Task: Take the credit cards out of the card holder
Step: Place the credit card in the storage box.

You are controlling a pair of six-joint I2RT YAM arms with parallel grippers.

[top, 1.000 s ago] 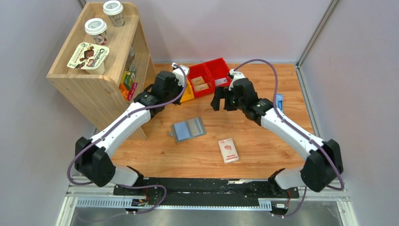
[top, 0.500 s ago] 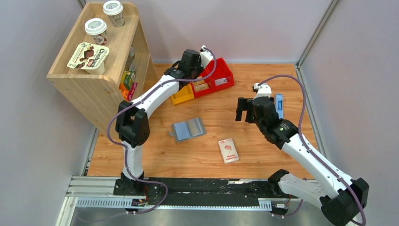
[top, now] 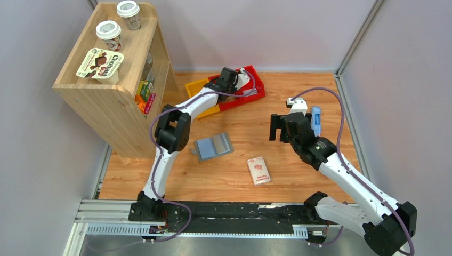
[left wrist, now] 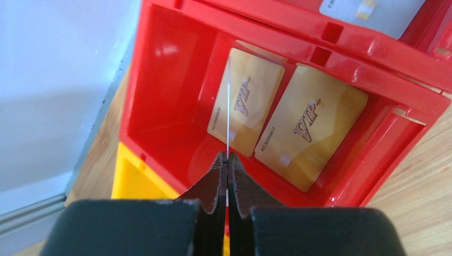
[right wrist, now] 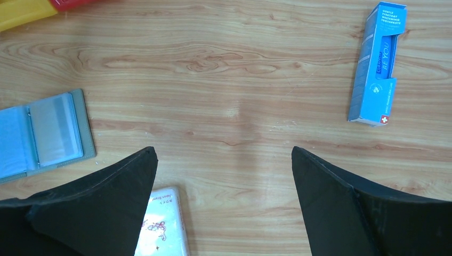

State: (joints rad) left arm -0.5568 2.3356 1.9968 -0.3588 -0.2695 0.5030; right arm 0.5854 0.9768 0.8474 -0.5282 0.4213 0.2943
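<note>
Evidently the job is well on. From above, the card holder (top: 213, 146) lies open on the table between the two arms, well apart from the red bin (top: 255, 90) at the far side. The left gripper (top: 238, 81) reaches over that bin. The right gripper (top: 277, 127) hangs above bare wood near a blue toothpaste box (top: 316, 119), and a white-and-pink packet (top: 258, 170) lies nearer the bases.

At the left wrist, the jaws are pinched tight on a thin card (left wrist: 228, 106) seen edge-on. It is held over a compartment of the bin where two gold VIP cards (left wrist: 246, 101) lie flat side by side. A whitish card (left wrist: 373, 12) lies in the next compartment. So three cards look to be out already, and I judge the fourth only needs letting go.

At the right wrist, the jaws stand wide apart with nothing between them. The holder shows at the left edge; whether its clear pockets hide another card I cannot tell
</note>
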